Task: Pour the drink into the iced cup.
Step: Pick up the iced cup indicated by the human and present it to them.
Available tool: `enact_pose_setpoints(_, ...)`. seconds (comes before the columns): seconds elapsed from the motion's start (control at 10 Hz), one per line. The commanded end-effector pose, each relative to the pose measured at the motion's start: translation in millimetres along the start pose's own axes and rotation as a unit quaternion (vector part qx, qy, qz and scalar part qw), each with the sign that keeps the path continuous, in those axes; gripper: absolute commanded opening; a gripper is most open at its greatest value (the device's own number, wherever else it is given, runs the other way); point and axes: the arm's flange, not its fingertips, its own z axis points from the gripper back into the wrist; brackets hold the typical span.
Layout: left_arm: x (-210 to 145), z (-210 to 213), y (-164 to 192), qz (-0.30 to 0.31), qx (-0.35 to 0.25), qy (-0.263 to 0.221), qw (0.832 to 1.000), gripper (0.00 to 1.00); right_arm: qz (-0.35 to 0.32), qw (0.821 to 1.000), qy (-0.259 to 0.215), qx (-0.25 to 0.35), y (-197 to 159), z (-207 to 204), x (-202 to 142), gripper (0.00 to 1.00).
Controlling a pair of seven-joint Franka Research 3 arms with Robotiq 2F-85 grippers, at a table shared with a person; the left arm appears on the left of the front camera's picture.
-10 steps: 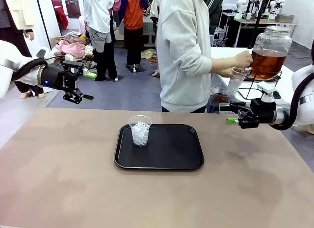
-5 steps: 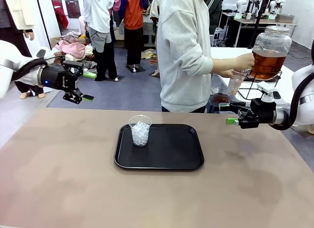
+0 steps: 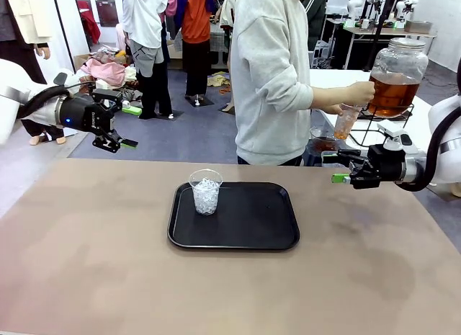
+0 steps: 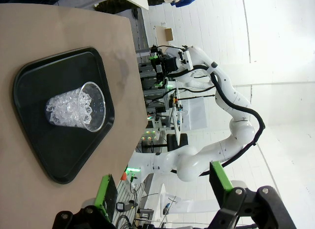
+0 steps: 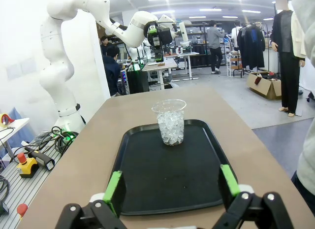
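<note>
Left tool (image 3: 130, 127) and right tool (image 3: 333, 166) both gape empty; the iced cup (image 5: 169, 121), straight ahead of the right tool, looks thin-walled, slippery and crushable, so grip gently mid-wall.

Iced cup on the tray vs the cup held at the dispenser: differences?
The iced cup stands on the black tray. The held cup is off the table in the person's hand, at the tap of the dispenser jar. The iced cup holds ice and no drink; the held cup has amber liquid at its bottom. Both are clear cups.
</note>
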Motion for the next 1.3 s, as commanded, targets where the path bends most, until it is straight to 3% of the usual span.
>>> enact_pose_setpoints(0.0, -1.9, -0.7, -2.6, -0.001, -0.004, -0.003, 1.0, 1.0, 0.002, 1.0, 0.004, -0.002, -1.4, -0.2, 3.2, 1.0)
enact_pose_setpoints(1.2, -1.9, -0.7, -2.6, -0.001, -0.004, -0.003, 1.0, 1.0, 0.002, 1.0, 0.004, -0.002, -1.4, -0.2, 3.2, 1.0)
